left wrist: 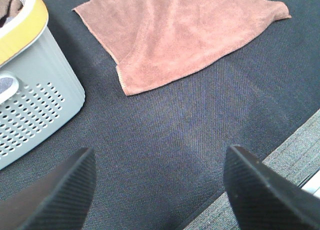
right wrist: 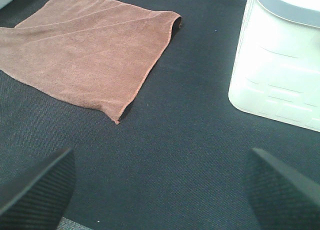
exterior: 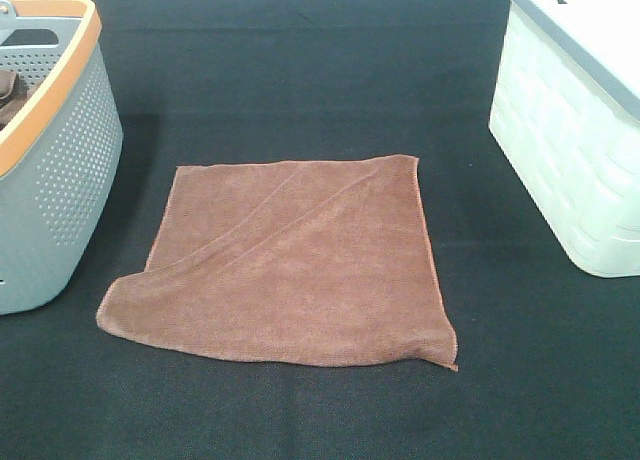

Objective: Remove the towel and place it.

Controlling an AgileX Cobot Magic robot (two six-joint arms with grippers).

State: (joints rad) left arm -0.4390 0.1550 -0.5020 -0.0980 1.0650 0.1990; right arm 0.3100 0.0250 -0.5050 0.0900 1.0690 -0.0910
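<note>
A: Clearance check?

B: Grey basket [exterior: 55, 150] stands at the left edge, white bin [exterior: 575, 130] at the right. Both are tall walls that block side approaches.

A: The middle?

B: Wide black mat [exterior: 300, 70] lies between them. Only the towel [exterior: 290, 265] is there, flat with low wrinkles. Its left corner is near the basket, not touching. A clear lane runs between its right hem and the bin.

A: Near side?

B: Bare mat in front of the towel.
</note>
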